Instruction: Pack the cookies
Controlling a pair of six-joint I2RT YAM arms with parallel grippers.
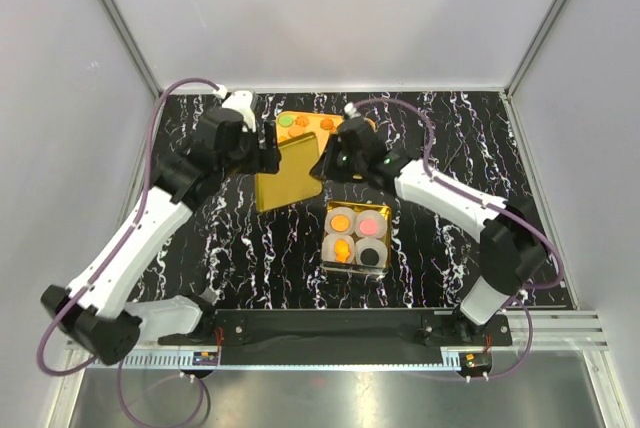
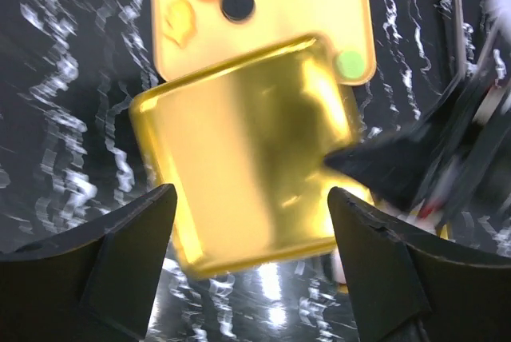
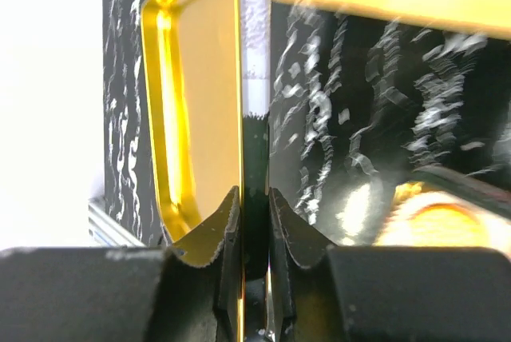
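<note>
From above, four cookies [image 1: 341,222] are seen in cups [image 1: 329,246] inside the tin [image 1: 358,205], others left on the orange tray [image 1: 313,119], the gold lid [image 1: 285,178] near the tin. In the left wrist view the left fingers [image 2: 120,262] are spread, holding nothing. In the right wrist view the right fingers [image 3: 211,238] are clamped on the lid's edge — closing is judged in hand, and the lid must next be levelled over the tin.
</note>
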